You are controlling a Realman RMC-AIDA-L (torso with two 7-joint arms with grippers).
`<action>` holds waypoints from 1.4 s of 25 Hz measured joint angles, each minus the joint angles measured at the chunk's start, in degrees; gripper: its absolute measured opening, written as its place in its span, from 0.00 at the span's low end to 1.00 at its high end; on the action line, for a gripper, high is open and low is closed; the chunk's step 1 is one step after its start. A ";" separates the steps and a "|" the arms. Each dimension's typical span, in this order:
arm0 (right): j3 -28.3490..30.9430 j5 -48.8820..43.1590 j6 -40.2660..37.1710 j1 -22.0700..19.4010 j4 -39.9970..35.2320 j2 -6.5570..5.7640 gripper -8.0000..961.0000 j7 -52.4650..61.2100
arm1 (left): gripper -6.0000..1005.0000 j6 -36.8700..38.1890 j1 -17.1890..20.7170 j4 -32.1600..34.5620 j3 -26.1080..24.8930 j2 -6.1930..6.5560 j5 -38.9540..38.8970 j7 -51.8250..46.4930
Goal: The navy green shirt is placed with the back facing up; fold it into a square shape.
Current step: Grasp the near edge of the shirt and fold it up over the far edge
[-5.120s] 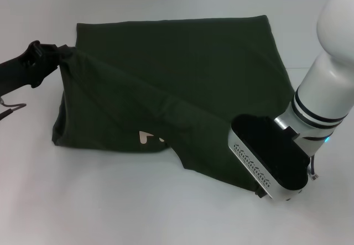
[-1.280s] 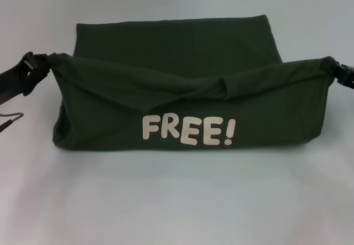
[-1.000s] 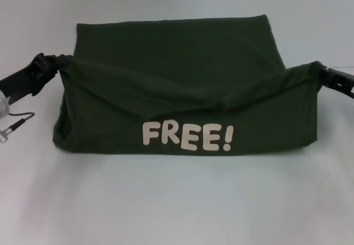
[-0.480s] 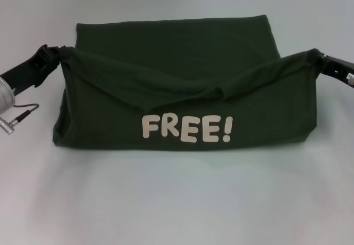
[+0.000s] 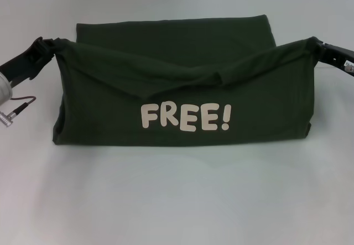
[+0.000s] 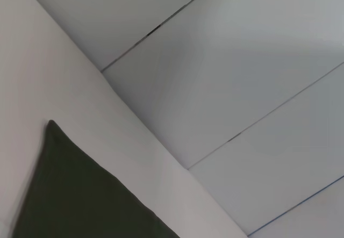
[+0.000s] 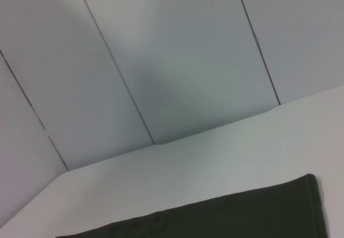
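From the head view, the navy green shirt (image 5: 182,84) lies across the middle of the white tabletop (image 5: 177,201), its near half lifted and turned over so the cream "FREE!" lettering (image 5: 185,117) faces outward. The left gripper (image 5: 44,47) is pinching the raised corner of cloth at the shirt's left end, and the right gripper (image 5: 315,45) is pinching the matching corner at the right end, so the top edge sags between them. In the left wrist view, only a dark corner of the shirt (image 6: 80,195) shows against the tabletop and the pale wall panels (image 6: 242,60). In the right wrist view, the shirt's far edge (image 7: 242,216) lies flat on the tabletop.
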 joint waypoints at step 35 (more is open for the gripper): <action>-0.46 -0.27 8.70 2.71 0.63 1.30 0.30 -1.13 | 0.18 -12.77 -1.54 -1.96 0.04 -3.64 -3.53 10.16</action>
